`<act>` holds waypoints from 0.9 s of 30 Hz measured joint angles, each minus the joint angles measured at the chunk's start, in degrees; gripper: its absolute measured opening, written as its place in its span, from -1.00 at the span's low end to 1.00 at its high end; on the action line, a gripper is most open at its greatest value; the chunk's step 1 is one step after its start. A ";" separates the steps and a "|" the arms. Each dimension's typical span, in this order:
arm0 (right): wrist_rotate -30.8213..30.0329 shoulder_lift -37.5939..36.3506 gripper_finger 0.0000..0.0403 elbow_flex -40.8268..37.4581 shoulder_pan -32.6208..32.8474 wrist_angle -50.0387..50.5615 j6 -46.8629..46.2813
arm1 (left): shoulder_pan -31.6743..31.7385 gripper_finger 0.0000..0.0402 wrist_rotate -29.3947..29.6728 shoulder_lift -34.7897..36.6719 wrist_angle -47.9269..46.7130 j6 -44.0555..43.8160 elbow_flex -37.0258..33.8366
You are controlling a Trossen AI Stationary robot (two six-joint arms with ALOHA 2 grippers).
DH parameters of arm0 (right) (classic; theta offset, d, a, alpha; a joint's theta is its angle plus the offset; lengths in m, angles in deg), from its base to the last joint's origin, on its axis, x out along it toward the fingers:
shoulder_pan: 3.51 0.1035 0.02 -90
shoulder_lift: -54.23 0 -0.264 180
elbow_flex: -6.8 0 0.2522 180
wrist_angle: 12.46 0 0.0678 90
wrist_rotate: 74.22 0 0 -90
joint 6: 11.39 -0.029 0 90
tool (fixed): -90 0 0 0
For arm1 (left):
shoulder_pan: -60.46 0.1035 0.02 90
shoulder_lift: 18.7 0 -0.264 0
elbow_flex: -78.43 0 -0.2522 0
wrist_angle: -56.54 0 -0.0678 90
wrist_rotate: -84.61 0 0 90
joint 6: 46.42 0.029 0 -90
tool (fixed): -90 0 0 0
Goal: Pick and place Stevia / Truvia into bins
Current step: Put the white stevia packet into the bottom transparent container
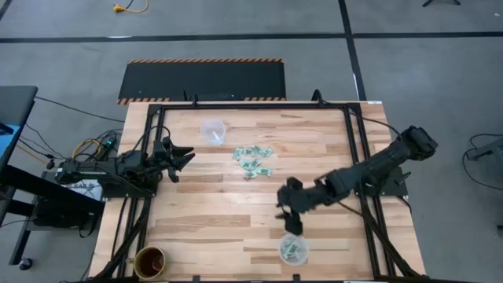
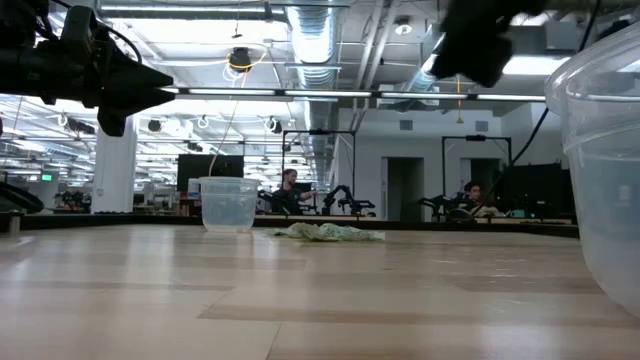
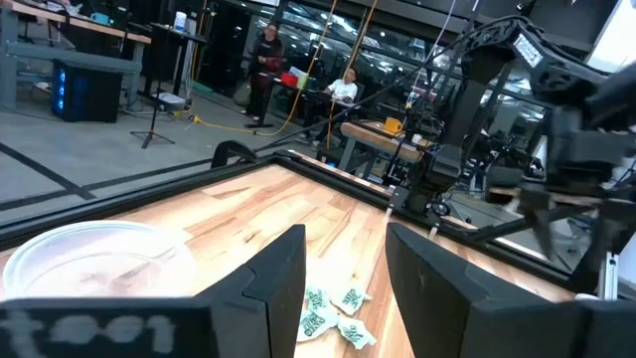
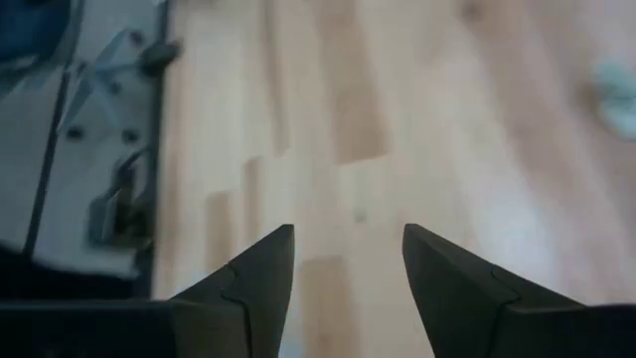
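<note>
A loose pile of pale green and white packets [image 1: 252, 161] lies flat on the table's far middle, also in the low view [image 2: 328, 232] and the left wrist view [image 3: 333, 313]. One clear cup [image 1: 212, 130] stands beyond it, empty. A second clear cup [image 1: 294, 250] near the near edge holds a few packets. My right gripper [image 1: 291, 221] hovers just beyond that near cup, open and empty, with only bare wood between its fingers [image 4: 348, 261]. My left gripper [image 1: 182, 159] waits at the table's left, open, facing the pile.
A brown dark-rimmed cup [image 1: 150, 262] stands at the near left corner. A black metal frame [image 1: 251, 105] runs along the table's far and side edges. Bare wood lies between the pile and the near cup. People sit at benches in the room beyond.
</note>
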 joint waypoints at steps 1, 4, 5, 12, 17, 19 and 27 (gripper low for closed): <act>-0.02 0.00 -0.14 0.00 -1.31 -0.04 -0.02 | 0.02 -0.35 0.00 0.00 -0.01 0.00 -0.01; 0.03 0.00 -0.19 0.00 -4.71 -1.03 -0.06 | 0.00 -0.35 0.00 0.00 0.00 0.00 0.00; 0.02 0.00 -0.20 0.00 -5.64 -1.92 -0.05 | 0.00 -0.35 0.00 -0.02 -0.02 0.00 -0.02; 0.20 0.00 -0.30 0.00 -11.33 -9.54 -0.02 | 0.02 -0.35 0.00 0.00 -0.02 0.00 -0.02; 0.44 0.00 -0.35 0.00 -14.74 -11.24 4.33 | 0.02 -0.35 0.00 -0.02 -0.01 0.00 -0.01; 0.44 0.31 -0.36 0.01 -15.90 -11.19 6.49 | 0.00 -0.35 0.00 -0.01 -0.02 0.00 0.00; 1.88 4.93 -0.37 -0.15 -18.31 -10.31 8.41 | 0.00 -0.35 0.00 -0.02 0.00 0.00 -0.02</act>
